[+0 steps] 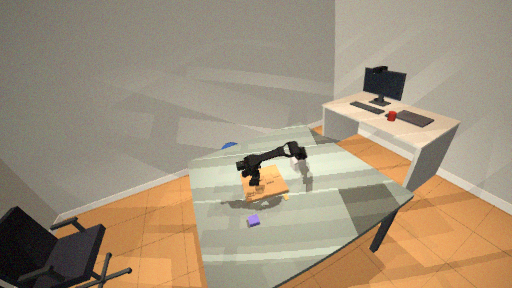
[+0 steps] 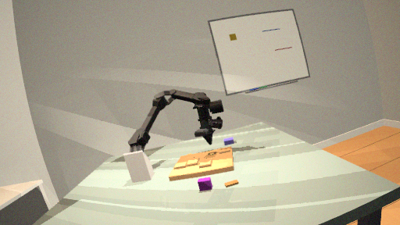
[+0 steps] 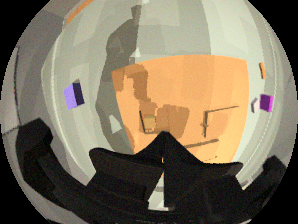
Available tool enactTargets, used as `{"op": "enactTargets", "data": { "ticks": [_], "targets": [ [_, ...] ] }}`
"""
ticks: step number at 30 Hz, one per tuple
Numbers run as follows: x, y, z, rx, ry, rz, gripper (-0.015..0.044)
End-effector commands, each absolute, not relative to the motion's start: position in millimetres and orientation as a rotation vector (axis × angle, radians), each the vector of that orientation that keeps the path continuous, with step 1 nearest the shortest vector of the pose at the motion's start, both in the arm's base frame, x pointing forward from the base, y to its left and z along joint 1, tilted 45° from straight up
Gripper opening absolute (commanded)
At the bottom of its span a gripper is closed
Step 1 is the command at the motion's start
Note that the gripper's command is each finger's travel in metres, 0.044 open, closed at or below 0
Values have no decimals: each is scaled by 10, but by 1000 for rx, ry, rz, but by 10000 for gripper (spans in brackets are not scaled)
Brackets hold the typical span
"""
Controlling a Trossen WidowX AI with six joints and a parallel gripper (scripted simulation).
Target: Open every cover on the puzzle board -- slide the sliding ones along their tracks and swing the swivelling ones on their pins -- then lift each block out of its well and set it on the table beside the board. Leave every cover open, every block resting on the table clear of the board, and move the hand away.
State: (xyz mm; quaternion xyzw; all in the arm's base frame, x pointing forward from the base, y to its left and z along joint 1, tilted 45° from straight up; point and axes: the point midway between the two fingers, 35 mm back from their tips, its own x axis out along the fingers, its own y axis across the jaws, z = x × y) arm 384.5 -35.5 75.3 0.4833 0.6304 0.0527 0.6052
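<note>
The orange wooden puzzle board lies on the table. Raised pale covers sit on its top; a small square recess and thin dark tracks show in the wrist view. I cannot tell which wells are uncovered. My gripper is shut with nothing between its fingertips, pointing down above the board. A blue-violet block rests on the table, apart from the board. A magenta block rests on the table off the board's other side.
A thin orange piece lies on the table near the magenta block, off the board. The arm's white base stands beside the board. A desk with a monitor and a chair stand away from the table.
</note>
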Motion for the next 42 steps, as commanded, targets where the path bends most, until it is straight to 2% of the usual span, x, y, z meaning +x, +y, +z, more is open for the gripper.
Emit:
{"op": "enactTargets", "data": {
  "ticks": [1, 27, 42],
  "targets": [
    [3637, -392, 726, 1243, 1486, 2, 0],
    [2251, -221, 467, 2061, 1508, -892, 0],
    [2217, -210, 458, 2080, 1504, -916, 0]
  ]
}}
